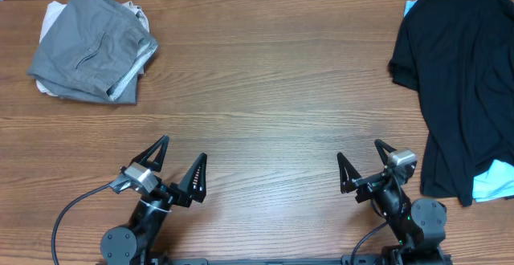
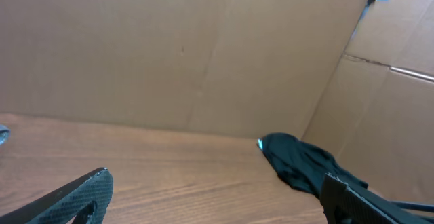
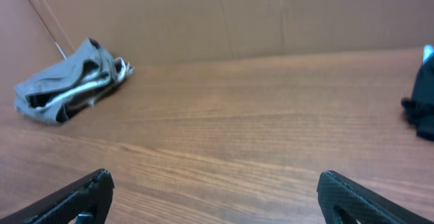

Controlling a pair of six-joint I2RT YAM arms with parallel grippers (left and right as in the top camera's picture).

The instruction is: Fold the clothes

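The crumpled black T-shirt (image 1: 462, 80) sprawls over the right end of the brown wood-grain table (image 1: 265, 112), reaching back to its far edge. A pale blue garment (image 1: 494, 181) peeks out from under its near hem. Over at the far left corner sits a folded grey pair of shorts (image 1: 92, 44), stacked on a white piece of cloth (image 1: 52, 14). Both arms sit at the near edge, the right one close beside the black pile. The left gripper (image 1: 183, 148) has its black fingers spread wide and empty, and the right gripper (image 1: 359, 150) is spread the same way, holding nothing. A plain brown cardboard wall (image 2: 169, 47) stands behind the table.
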